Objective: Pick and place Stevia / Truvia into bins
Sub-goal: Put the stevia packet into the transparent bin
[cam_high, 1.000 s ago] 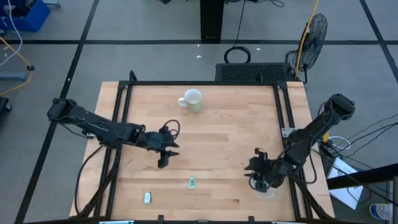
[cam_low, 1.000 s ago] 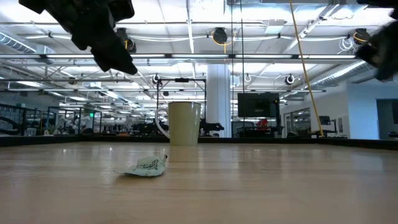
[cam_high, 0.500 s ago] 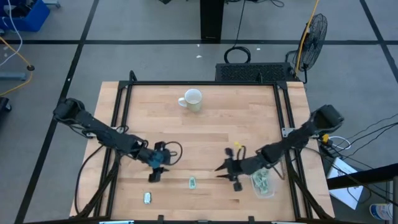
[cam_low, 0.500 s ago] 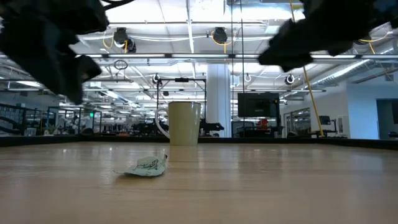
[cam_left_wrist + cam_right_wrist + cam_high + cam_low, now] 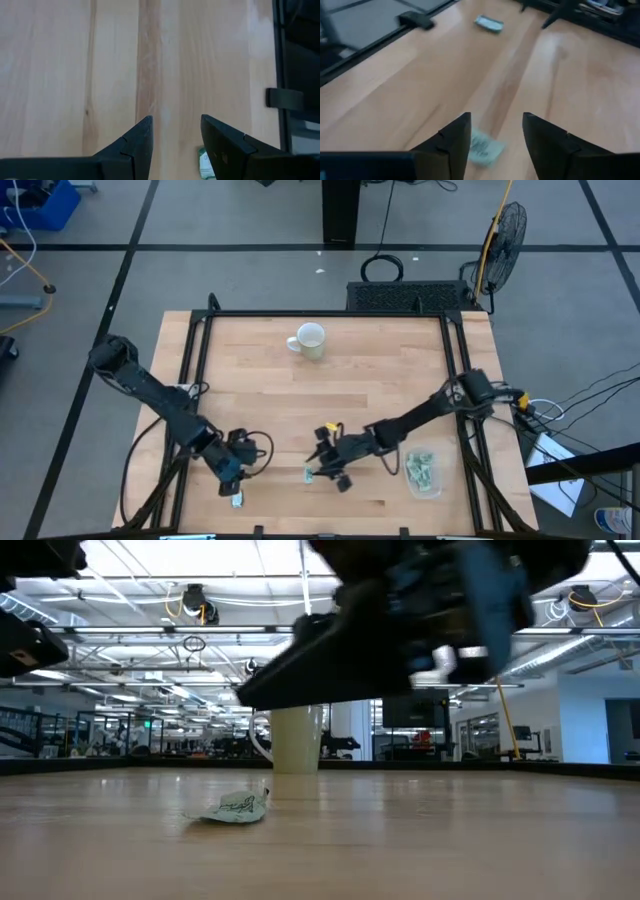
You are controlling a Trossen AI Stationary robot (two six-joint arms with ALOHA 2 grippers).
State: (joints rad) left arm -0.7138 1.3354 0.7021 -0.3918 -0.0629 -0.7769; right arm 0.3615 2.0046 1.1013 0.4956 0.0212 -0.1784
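Two pale green-and-white packets lie flat on the wooden table: one near the near edge's middle (image 5: pixel 310 473), (image 5: pixel 236 808), (image 5: pixel 482 145), another toward the near-left corner (image 5: pixel 237 498), (image 5: pixel 203 163), (image 5: pixel 489 23). The clear bin (image 5: pixel 421 473) stands near the right edge with several packets inside. My left gripper (image 5: pixel 230 485), (image 5: pixel 175 131) is open just above and beside the near-left packet, which shows by one finger. My right gripper (image 5: pixel 322 468), (image 5: pixel 495 127) is open, hovering over the middle packet, which shows between its fingers. Neither touches anything.
A white mug (image 5: pixel 308 340), (image 5: pixel 296 739) stands toward the far edge, well away from both arms. A black frame rail (image 5: pixel 190 380) runs along the table's left side and another (image 5: pixel 463 370) along its right. Bare wood lies between the mug and the grippers.
My right gripper has swung from over the bin leftward along the near part of the table to above the middle packet. My left gripper has moved toward the near edge and left, coming down over the near-left packet. The packets on the table have stayed put.
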